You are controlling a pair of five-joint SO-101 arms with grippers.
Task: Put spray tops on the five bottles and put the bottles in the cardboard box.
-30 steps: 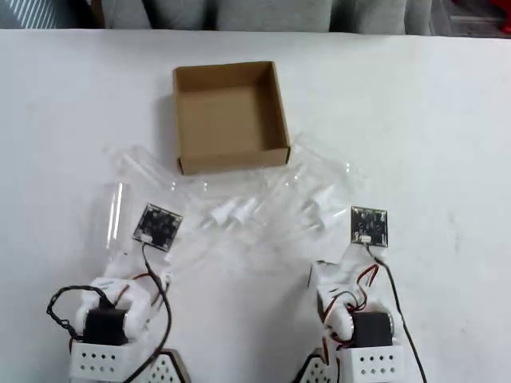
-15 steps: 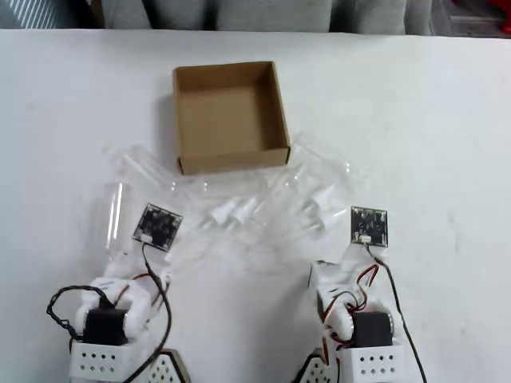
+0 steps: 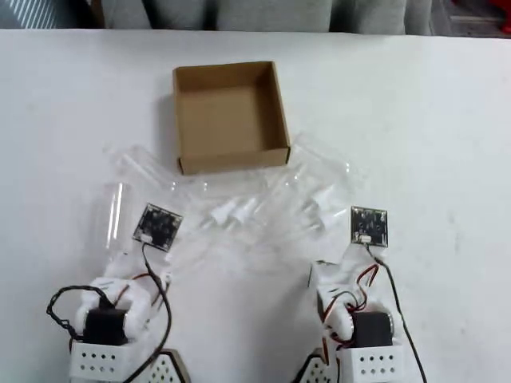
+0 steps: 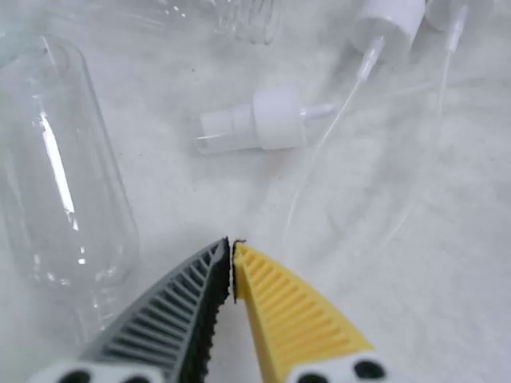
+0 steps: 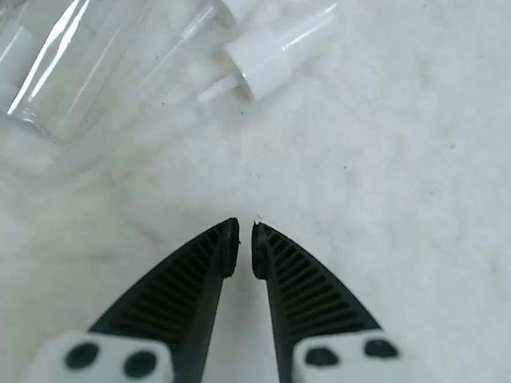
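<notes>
Starting from here, you hold nothing. The left gripper (image 4: pixel 232 249) has its grey and yellow fingers pressed together on air, low over the table (image 3: pixel 447 120) and just beside a clear bottle (image 4: pixel 60 175) lying on its side. The right gripper (image 5: pixel 240 231) has its black fingers all but closed, with a thin slit between the tips, and it is also empty. In the high view the cardboard box (image 3: pixel 230 116) sits open and empty in the upper middle of the frame. The bottles (image 3: pixel 112 212) and spray tops (image 3: pixel 231 211) are scattered in a band just below it, across the middle, and as far as I can tell none is capped. Your biggest risk, I judge, is misreading the clear plastic against the white table, so that you close beside a neck instead of on it. The bottles lie on their sides, so a nudge will probably set them rolling. Spread both sets of fingers before you descend, or the closed tips will only shove things away. The nearest spray top (image 4: pixel 255 132) trails a thin dip tube (image 4: pixel 319 152) that runs close to another top's tube. If you lift one, you may drag its neighbour or kink the tube so it misses the bottle mouth. The smooth bottle walls could also slip out of a hard pinch.
</notes>
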